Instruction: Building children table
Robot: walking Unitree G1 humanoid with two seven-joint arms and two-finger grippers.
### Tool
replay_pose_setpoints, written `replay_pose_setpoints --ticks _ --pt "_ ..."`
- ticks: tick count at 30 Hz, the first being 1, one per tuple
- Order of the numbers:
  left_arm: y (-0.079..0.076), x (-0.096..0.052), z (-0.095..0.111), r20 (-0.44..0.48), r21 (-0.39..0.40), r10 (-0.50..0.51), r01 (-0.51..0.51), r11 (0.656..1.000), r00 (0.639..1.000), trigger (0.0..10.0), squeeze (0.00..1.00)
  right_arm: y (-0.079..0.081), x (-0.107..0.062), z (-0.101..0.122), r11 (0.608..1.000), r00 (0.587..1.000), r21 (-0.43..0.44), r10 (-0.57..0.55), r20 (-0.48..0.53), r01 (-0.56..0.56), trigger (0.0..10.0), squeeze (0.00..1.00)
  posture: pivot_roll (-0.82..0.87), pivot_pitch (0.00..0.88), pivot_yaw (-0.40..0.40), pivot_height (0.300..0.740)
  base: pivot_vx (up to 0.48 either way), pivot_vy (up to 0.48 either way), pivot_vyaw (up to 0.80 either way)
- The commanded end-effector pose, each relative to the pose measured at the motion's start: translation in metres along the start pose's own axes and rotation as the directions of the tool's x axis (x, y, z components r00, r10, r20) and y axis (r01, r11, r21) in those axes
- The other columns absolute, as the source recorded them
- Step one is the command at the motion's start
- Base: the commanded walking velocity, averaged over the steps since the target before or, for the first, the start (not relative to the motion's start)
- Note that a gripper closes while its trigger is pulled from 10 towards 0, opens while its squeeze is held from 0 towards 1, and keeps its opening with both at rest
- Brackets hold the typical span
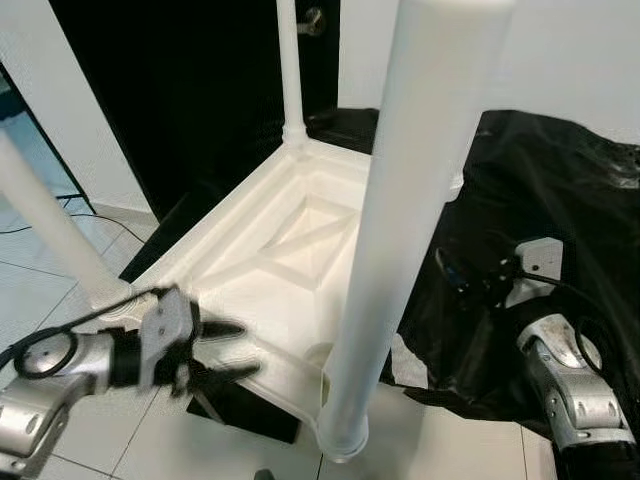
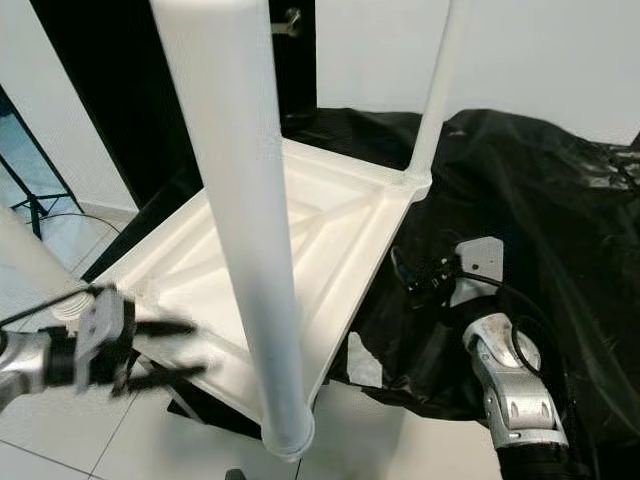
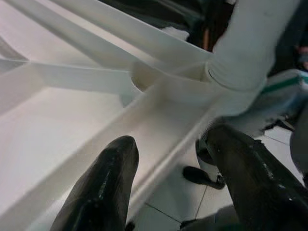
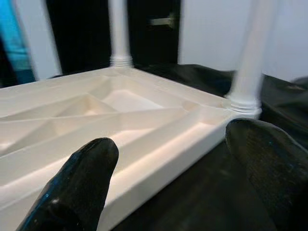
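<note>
A white plastic children's table (image 1: 262,262) lies upside down, its ribbed underside facing up. Its thick near leg (image 1: 400,200) stands up close to the camera. A thin far leg (image 1: 290,70) and a left leg (image 1: 50,230) also stand in their corner sockets. My left gripper (image 1: 245,350) is open at the table's near rim, with one finger on each side of the rim (image 3: 163,120) beside the near leg's base (image 3: 245,53). My right gripper (image 2: 415,275) is open and empty, low over the black sheet, just off the table's right edge (image 4: 159,154).
A crumpled black sheet (image 1: 540,180) covers the floor on the right, under part of the table. A dark box (image 1: 250,412) sits beneath the near rim. Behind is a dark doorway with a door handle (image 1: 312,20). Light floor tiles and cables (image 1: 40,222) lie to the left.
</note>
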State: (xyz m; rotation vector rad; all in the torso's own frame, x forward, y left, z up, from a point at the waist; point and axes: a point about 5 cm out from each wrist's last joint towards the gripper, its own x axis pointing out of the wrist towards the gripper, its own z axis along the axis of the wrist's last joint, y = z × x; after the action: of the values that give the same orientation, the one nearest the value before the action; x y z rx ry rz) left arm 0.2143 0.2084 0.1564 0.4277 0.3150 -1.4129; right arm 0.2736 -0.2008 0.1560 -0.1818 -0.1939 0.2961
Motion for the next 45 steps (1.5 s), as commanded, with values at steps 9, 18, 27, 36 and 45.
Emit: replay_pose_setpoints --ticks 9,18,27,36,45 --pt "0.005 0.005 -0.017 -0.179 0.128 0.037 -0.013 0.992 0.983 10.0 0.00 0.008 -0.003 0.004 0.998 0.998 0.017 0.065 -0.027 -0.064 10.0 0.00 0.03 0.000 0.006 0.740 0.000 0.000 0.00" --pt "0.021 0.020 -0.025 -0.250 0.253 0.089 -0.023 0.967 0.964 10.0 0.00 0.019 -0.006 0.011 0.994 0.994 0.033 0.109 -0.022 -0.108 10.0 0.00 0.00 0.000 0.024 0.740 0.000 0.000 0.00" --pt "0.033 0.034 -0.030 -0.289 0.229 0.098 -0.030 0.973 0.952 0.0 0.00 0.017 -0.011 0.015 0.996 0.997 0.032 0.080 -0.024 -0.079 10.0 0.00 -0.03 0.000 0.054 0.740 0.000 0.000 0.00" --pt "0.047 0.056 -0.010 -0.175 0.233 0.152 -0.110 0.966 0.973 0.7 0.00 0.017 -0.014 0.016 0.998 0.998 0.038 0.058 -0.029 -0.056 10.0 0.00 -0.04 0.000 0.063 0.740 0.000 0.000 0.00" --pt "0.060 0.096 0.019 -0.065 0.213 0.244 -0.225 0.951 0.968 10.0 0.00 0.016 -0.021 0.015 0.998 0.998 0.039 -0.055 -0.037 0.057 10.0 0.00 -0.03 0.000 0.065 0.740 0.000 0.000 0.00"
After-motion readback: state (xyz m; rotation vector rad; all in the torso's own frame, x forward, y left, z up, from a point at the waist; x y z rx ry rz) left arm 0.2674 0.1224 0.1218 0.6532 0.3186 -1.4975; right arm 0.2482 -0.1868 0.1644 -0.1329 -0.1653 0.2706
